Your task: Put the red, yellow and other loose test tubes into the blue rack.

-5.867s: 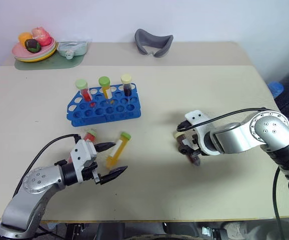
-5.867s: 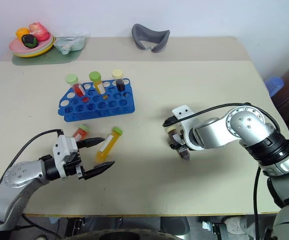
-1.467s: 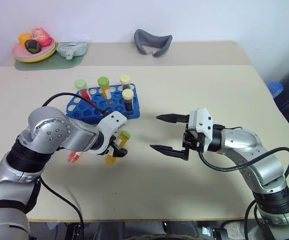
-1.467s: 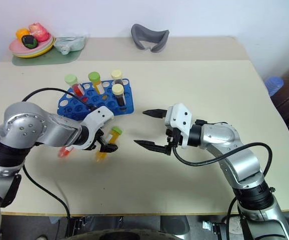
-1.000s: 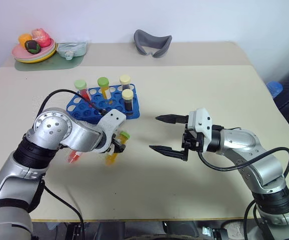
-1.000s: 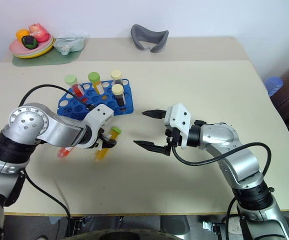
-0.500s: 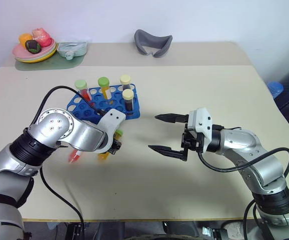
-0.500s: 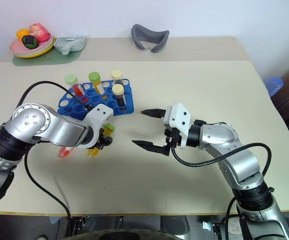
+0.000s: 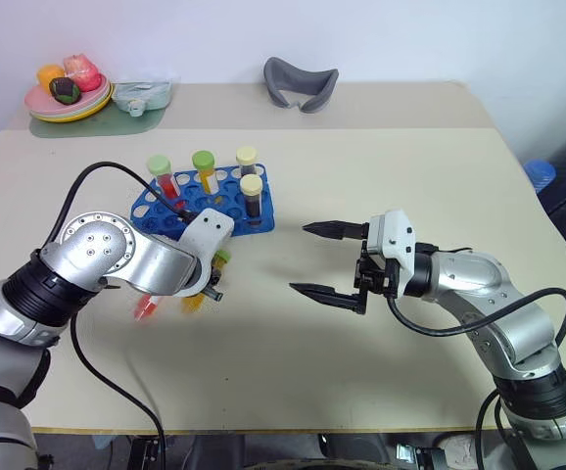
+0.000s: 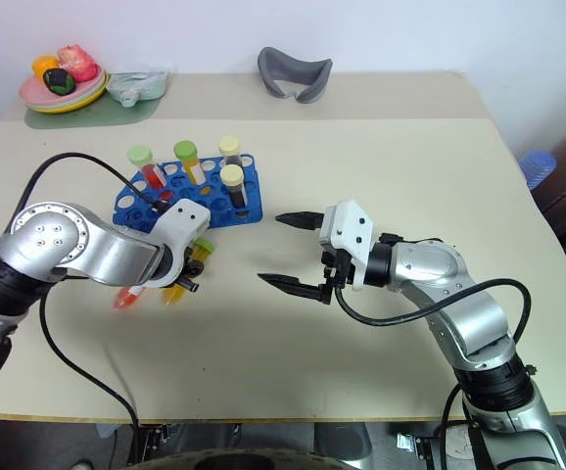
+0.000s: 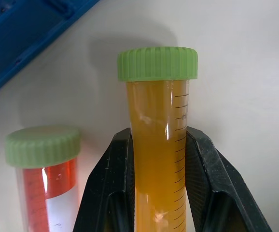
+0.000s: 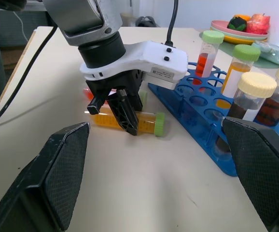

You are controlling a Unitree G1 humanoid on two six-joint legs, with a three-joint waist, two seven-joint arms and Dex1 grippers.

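My left gripper [image 9: 211,288] is shut on the yellow tube [image 11: 158,159], its black fingers [image 11: 111,174] pressing both sides just below the green cap. The tube lies about level, low over the table in front of the blue rack [image 9: 195,211]. The red tube [image 9: 144,309] lies on the table right beside it, partly hidden behind my left forearm. Several capped tubes stand in the rack, among them a brown one with a cream cap [image 9: 251,191]. My right gripper [image 9: 303,258] hangs open and empty to the right of the rack, pointing at my left gripper.
A pink plate of toy food [image 9: 66,96] on a green mat and a pale pouch [image 9: 142,95] sit at the far left corner. A grey curved object [image 9: 301,80] lies at the far edge. The table's right half is bare.
My left gripper has shut on the yellow tube and drawn it a little to the left. A brown tube that the right gripper held earlier now stands in the rack. The right gripper is still.
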